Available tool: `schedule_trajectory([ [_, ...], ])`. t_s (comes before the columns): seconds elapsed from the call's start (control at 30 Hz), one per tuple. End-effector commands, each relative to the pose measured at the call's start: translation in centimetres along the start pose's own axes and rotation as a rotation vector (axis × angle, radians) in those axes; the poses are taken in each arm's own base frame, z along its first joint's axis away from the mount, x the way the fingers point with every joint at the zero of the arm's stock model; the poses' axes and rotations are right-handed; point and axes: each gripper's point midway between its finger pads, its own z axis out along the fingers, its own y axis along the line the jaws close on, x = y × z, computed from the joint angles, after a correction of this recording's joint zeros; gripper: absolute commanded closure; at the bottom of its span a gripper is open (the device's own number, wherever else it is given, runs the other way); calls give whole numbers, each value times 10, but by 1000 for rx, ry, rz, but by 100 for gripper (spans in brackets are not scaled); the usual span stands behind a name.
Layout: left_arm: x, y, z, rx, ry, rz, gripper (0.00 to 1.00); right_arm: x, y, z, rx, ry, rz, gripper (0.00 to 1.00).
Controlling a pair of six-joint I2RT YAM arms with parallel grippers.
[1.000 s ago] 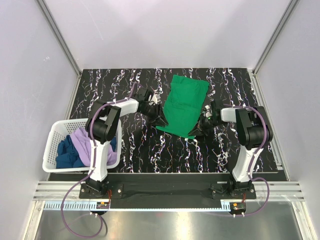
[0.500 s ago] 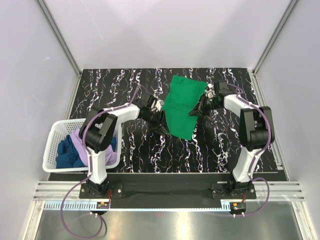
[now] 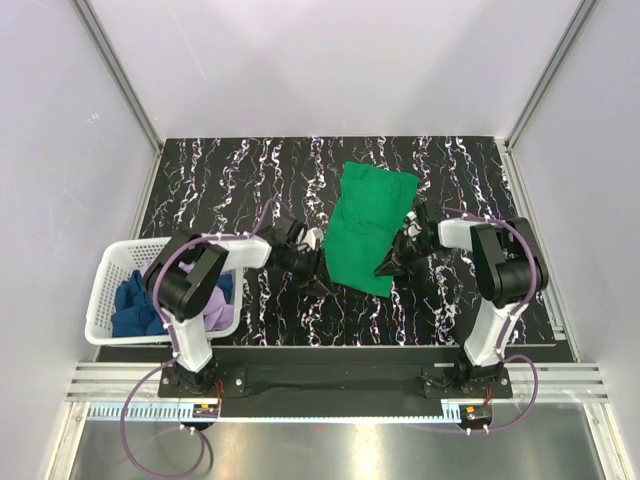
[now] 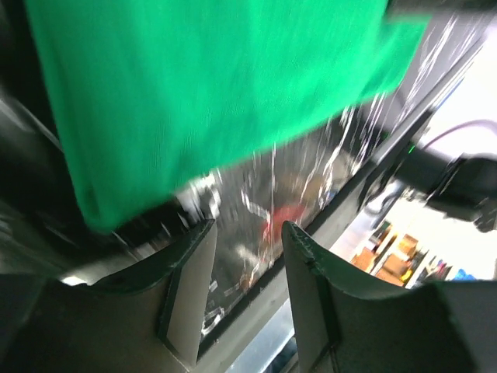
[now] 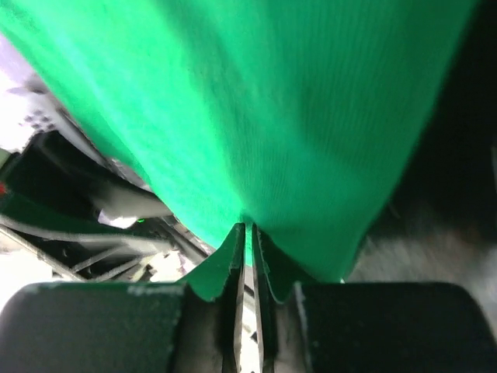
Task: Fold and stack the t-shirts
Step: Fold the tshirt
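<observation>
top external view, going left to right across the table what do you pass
white basket → dark blue t-shirt → lilac t-shirt → left claw → green t-shirt → right arm

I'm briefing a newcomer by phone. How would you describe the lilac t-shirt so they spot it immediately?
Find the black marbled table, then the white lattice basket at its near left corner. The lilac t-shirt is bunched along the basket's right side, beside the dark blue t-shirt. It is the only pale purple cloth; the green t-shirt lies out on the table.
</observation>
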Motion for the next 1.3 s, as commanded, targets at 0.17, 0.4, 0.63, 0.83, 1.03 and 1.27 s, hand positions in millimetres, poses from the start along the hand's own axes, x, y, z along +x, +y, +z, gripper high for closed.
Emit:
schedule_trajectory([
  [0.17, 13, -39, -33, -65, -97, 163, 49, -7, 12, -44, 119, -124, -150, 80],
  [0.4, -94, -114, -58, 154, -243, 236, 65, -64, 76, -72, -106, -210, -137, 77],
  [0.63, -176, -117, -18, 286, -276, 207, 76, -116, 94, -53, -246, -213, -97, 94],
  [0.83, -214, -67, 32, 279, -293, 73, 86, -132, 48, -19, -258, -188, 3, 100],
  [1.03, -221, -36, 33, 170, -308, 42, 91, -142, -7, -14, -203, -179, 113, 100],
  [1.27, -200, -96, -5, 192, -314, 195, 79, -162, 45, -62, -228, -260, -45, 100],
])
